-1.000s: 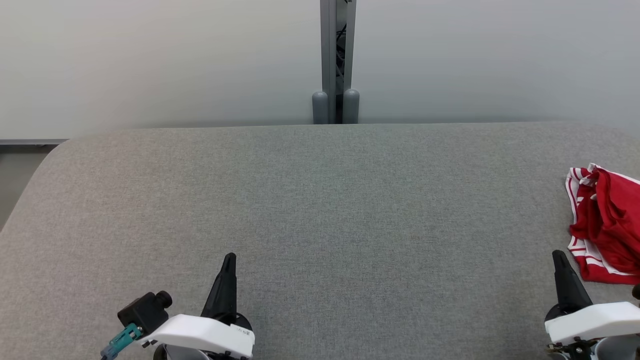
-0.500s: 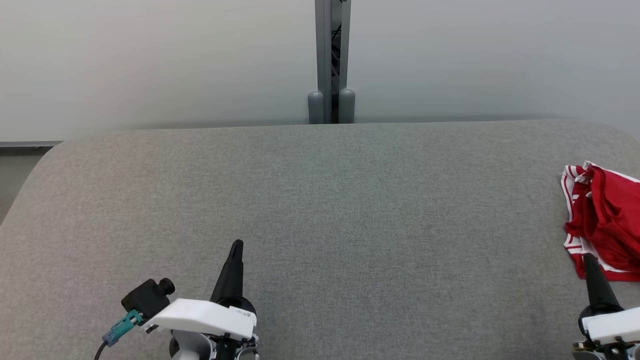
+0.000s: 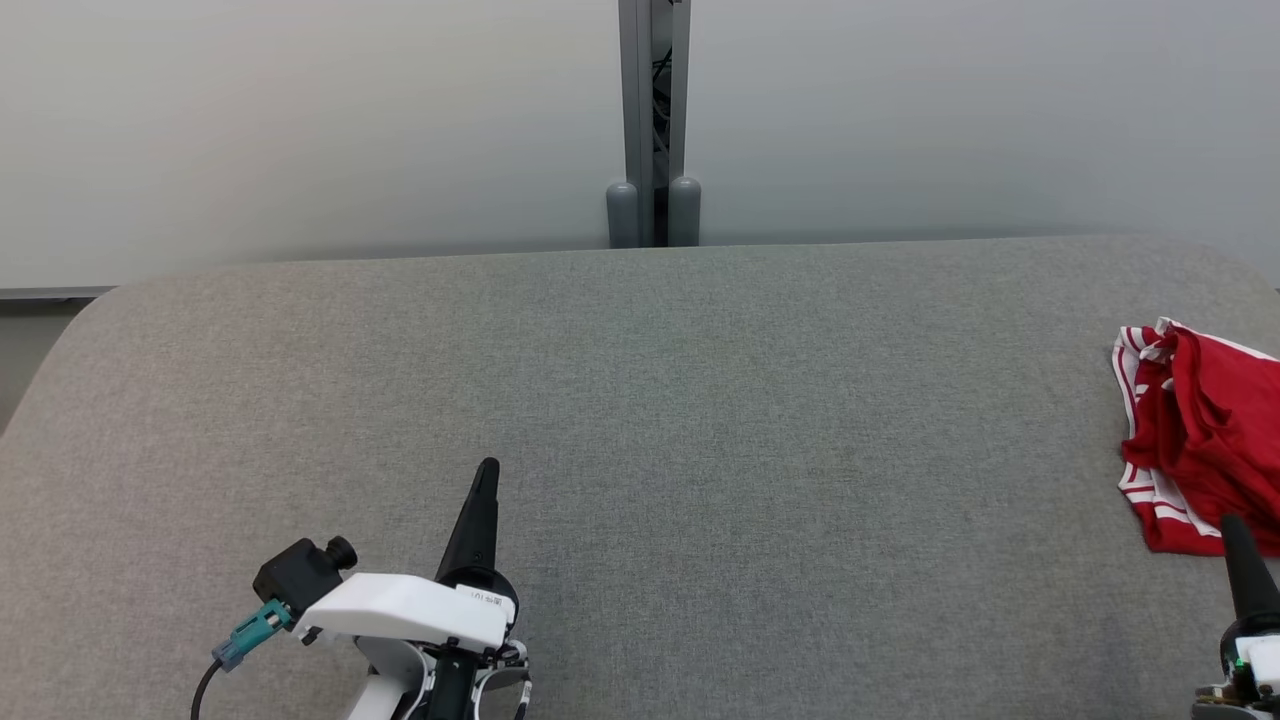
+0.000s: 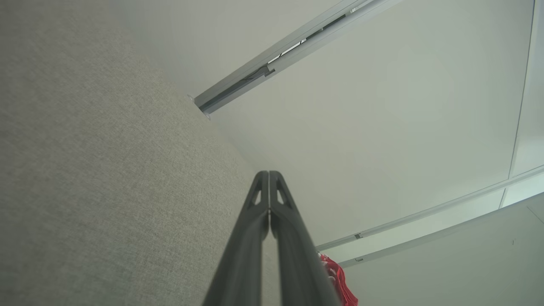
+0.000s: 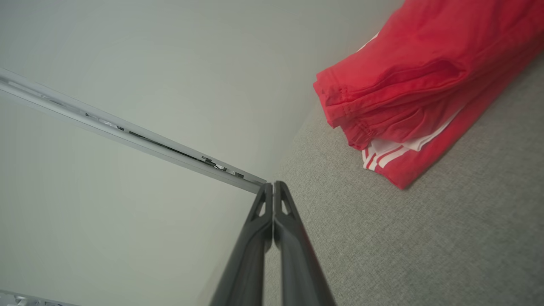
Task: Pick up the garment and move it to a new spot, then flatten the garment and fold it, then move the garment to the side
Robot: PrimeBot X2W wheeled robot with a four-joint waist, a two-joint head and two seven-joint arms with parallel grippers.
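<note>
The garment (image 3: 1205, 440) is red with white stripes and lies crumpled at the far right edge of the grey table (image 3: 640, 400). My right gripper (image 3: 1232, 524) is shut and empty at the lower right, its tip just in front of the garment's near hem. In the right wrist view the garment (image 5: 425, 85) lies bunched to the upper right of the shut right gripper (image 5: 273, 185). My left gripper (image 3: 487, 468) is shut and empty over bare table at the lower left. In the left wrist view the left gripper (image 4: 269, 174) points along the table, and a bit of the garment (image 4: 340, 282) peeks beside its fingers.
A pale wall with a grey vertical post (image 3: 653, 120) stands behind the table's far edge. The table's left corner is rounded, with floor (image 3: 25, 345) beyond it. Wide bare grey cloth lies between the two grippers.
The head camera has turned slightly, shifting the scene left. My left gripper has moved up and forward; my right gripper has shifted right and lower in the view, closer to the garment's hem.
</note>
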